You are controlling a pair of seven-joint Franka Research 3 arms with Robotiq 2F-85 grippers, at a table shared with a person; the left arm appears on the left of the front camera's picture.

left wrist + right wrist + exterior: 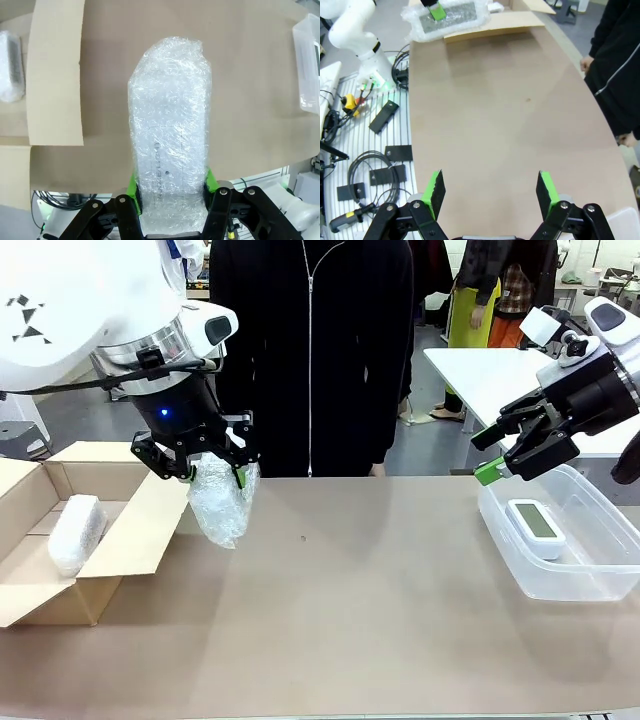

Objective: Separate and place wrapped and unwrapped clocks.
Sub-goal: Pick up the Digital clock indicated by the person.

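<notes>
brown table (350,610) carries cardboard box (110,550), plastic tub (590,580).

White arms (70,300), black pincers (195,462) with green pads (436,192); blue light on left wrist.

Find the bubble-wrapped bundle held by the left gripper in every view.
Front view: bundle hangs left of centre, beside the cardboard box.
Left wrist view: bundle fills the middle, clamped at the bottom.
Right wrist view: bundle at the top left edge.
Shared landmark: the cardboard box flap.
</notes>
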